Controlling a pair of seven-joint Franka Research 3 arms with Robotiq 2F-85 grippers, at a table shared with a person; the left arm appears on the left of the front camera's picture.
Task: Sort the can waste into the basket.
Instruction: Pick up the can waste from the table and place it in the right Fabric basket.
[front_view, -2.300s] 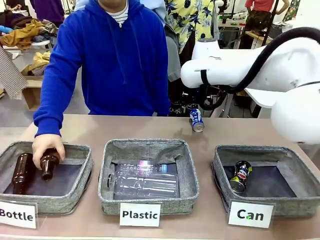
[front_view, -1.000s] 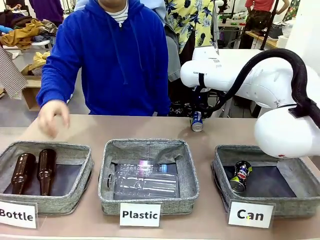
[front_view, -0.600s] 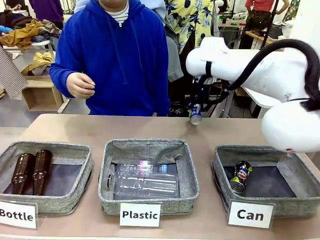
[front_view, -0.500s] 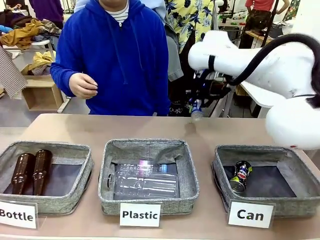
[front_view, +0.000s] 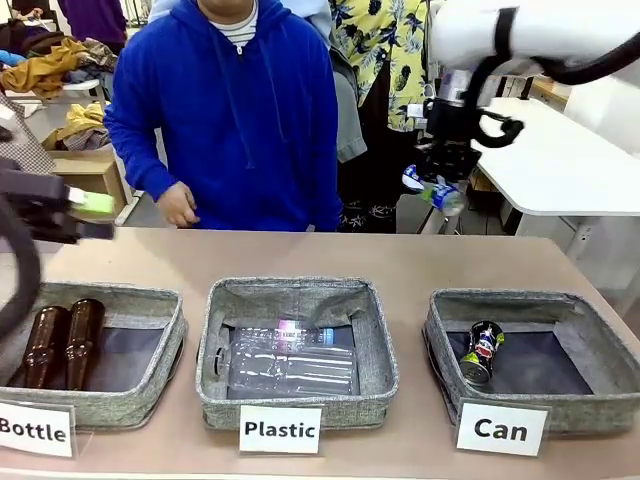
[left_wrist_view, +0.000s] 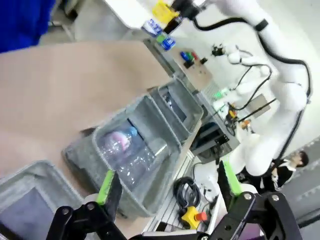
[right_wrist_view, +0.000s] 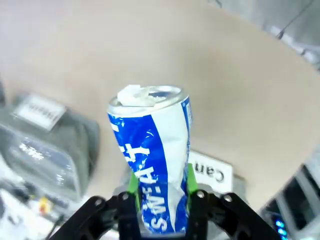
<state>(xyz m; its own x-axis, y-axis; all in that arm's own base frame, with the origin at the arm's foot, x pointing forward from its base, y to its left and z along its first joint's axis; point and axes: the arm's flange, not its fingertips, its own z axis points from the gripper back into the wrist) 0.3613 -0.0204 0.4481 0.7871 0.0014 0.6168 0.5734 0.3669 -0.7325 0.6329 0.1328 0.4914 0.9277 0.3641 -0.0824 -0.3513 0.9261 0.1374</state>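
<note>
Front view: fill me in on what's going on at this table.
The right gripper holds the blue can in the air above the table's far edge. The dark can lies in the Can basket. The left gripper is open over the bins. A person in a blue hoodie stands at the far side.

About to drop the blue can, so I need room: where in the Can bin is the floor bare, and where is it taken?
The Can basket holds one dark can leaning at its left side; the dark lining to the right of it is bare. The right hand grips the blue can high above the table's far edge, behind the basket.
</note>
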